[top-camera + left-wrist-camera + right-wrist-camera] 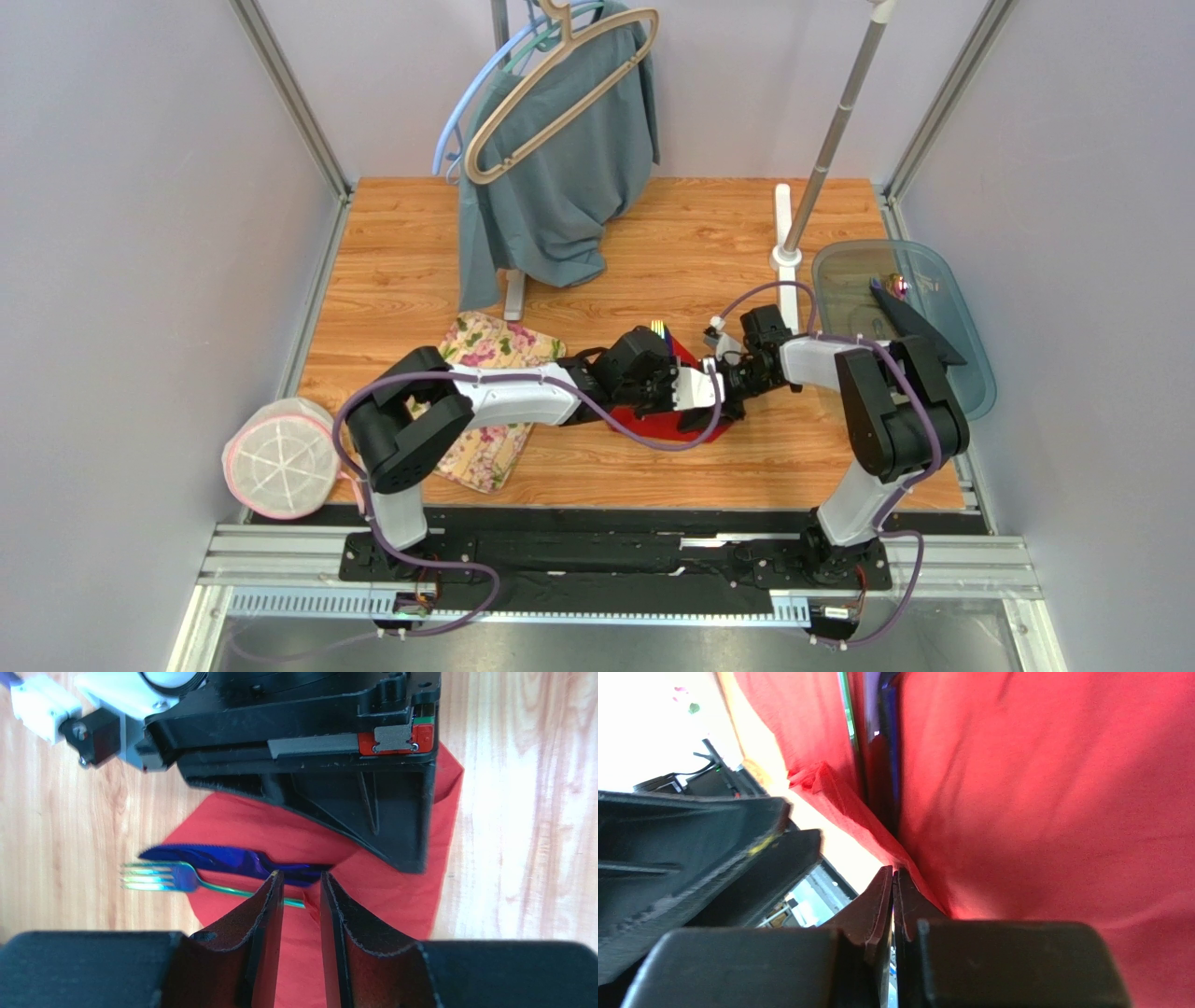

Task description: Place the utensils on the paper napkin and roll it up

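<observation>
Left arm [491, 399]: I see it stretched rightward, low.
Left tool [300, 880]: fingers slightly apart.
Right arm [884, 395]: bent leftward.
Right tool [893, 876]: fingers pressed together.

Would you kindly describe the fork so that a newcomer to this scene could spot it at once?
On the wooden table, find the red napkin lying near its middle. The fork lies across the napkin's edge beside a knife, its tines out over bare wood. Unlike the dark blue serrated knife, it shines green-gold and ends in prongs.

Hung garment [575, 168]; floral mat [491, 343]; teal tray [859, 287]; wooden table [673, 238].
</observation>
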### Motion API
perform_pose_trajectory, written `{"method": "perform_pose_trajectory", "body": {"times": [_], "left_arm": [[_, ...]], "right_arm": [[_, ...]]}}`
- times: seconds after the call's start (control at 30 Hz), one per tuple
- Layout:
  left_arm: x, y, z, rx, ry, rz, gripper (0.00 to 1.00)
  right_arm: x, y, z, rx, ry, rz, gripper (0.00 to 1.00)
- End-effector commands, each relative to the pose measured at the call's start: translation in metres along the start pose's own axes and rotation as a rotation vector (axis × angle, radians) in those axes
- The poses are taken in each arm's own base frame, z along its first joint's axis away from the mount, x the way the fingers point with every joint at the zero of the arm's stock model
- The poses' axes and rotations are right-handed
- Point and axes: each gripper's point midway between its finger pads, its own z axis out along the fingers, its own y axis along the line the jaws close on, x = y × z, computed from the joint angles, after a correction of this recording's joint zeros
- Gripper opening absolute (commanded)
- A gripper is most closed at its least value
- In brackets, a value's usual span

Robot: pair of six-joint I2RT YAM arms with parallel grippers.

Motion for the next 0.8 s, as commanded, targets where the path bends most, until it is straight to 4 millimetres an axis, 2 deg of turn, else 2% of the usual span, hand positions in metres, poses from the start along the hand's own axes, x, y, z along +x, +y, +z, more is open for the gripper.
{"method": "perform_pose_trajectory", "body": {"times": [0.0,0.03,0.07,0.1,0.13,0.17,0.2,0.3,0.4,0.47,0.67,0.77], "left_arm": [[-0.023,0.004,-0.031,0.034,-0.039,-0.198,0.34],[-0.029,0.006,-0.042,0.044,-0.049,-0.238,0.34],[-0.024,-0.003,-0.050,0.082,-0.016,-0.335,0.34],[-0.034,-0.008,-0.058,0.132,-0.039,-0.392,0.32],[-0.036,-0.005,-0.066,0.149,-0.043,-0.462,0.32],[-0.035,-0.015,-0.073,0.191,-0.018,-0.592,0.31],[-0.043,-0.023,-0.079,0.261,-0.038,-0.646,0.27],[-0.044,-0.039,-0.085,0.394,-0.018,-0.882,0.21],[-0.037,-0.046,-0.080,0.480,0.015,-1.044,0.15],[-0.037,-0.043,-0.074,0.498,0.005,-1.098,0.13],[-0.033,-0.044,-0.054,0.542,0.010,-1.163,0.10],[-0.018,-0.046,-0.043,0.536,0.045,-1.217,0.08]], "right_arm": [[-0.011,-0.005,0.000,0.048,-0.019,-0.039,0.05],[-0.011,-0.006,0.000,0.048,-0.019,-0.037,0.05],[-0.011,-0.006,0.000,0.050,-0.019,-0.035,0.05],[-0.011,-0.006,0.000,0.050,-0.020,-0.034,0.05],[-0.011,-0.006,0.000,0.050,-0.019,-0.035,0.04],[-0.011,-0.006,0.000,0.052,-0.021,-0.039,0.04],[-0.011,-0.006,0.000,0.052,-0.021,-0.039,0.04],[-0.011,-0.007,0.000,0.054,-0.019,-0.043,0.04],[-0.011,-0.008,0.000,0.058,-0.021,-0.049,0.04],[-0.012,-0.008,-0.001,0.063,-0.023,-0.048,0.04],[-0.015,-0.008,-0.002,0.072,-0.030,-0.065,0.03],[-0.014,-0.007,-0.003,0.073,-0.027,-0.066,0.03]]}}
